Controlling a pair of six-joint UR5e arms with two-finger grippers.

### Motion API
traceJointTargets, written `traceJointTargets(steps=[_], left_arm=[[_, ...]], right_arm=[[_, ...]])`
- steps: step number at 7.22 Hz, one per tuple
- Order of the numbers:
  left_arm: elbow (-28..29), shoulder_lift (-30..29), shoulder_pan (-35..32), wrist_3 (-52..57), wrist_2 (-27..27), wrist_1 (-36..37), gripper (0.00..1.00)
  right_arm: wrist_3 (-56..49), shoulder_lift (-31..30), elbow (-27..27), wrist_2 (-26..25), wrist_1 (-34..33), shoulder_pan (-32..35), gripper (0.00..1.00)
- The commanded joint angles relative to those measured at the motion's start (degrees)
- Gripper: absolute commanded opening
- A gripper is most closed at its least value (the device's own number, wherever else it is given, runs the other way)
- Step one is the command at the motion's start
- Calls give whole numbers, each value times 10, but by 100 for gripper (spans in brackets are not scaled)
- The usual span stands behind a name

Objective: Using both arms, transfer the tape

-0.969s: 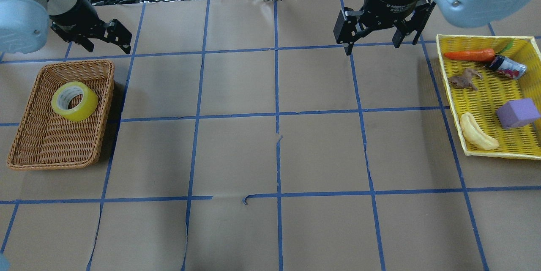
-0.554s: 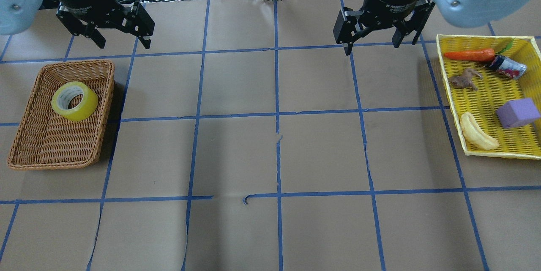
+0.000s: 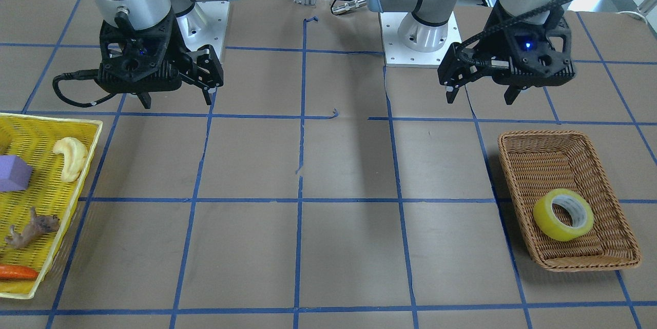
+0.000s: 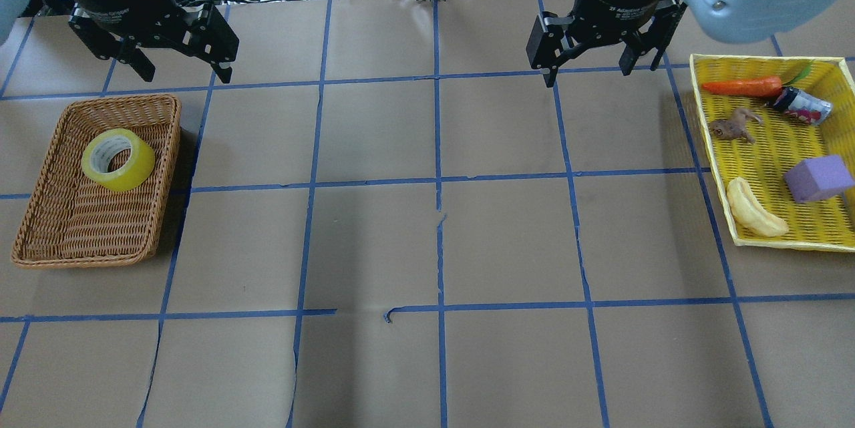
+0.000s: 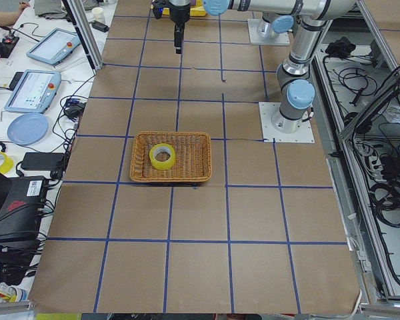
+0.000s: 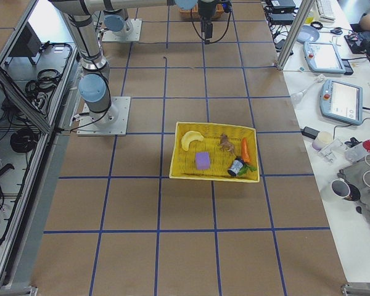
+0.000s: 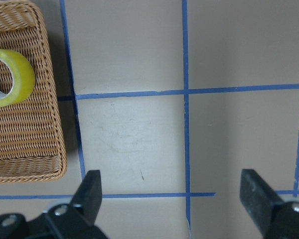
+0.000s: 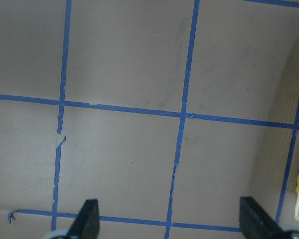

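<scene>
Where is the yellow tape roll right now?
The tape sits at the overhead view's left, on the robot's left side, inside the wicker basket, in its upper half; the left gripper hangs open, clear of it.

Tape: wide translucent-yellow roll w/ white core, lay slightly tilted, hole mostly up, in the wicker basket, in the half farther from robot, at bench left end. Nothing touched it. Left hand, black, hung above bench off basket's right side, fingers spread wide, empty. Right hand hung well apart, near yellow tray, likewise spread & empty.
</scene>
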Motion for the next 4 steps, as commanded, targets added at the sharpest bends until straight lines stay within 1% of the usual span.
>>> traceJointTargets(steps=[1,4], left_arm=[[-4,1,0,0,-3,0,100],[-4,3,0,0,-2,0,100]], right_arm=[[0,0,0,0,0,-1,100],[0,0,0,-1,2,-2,100]])
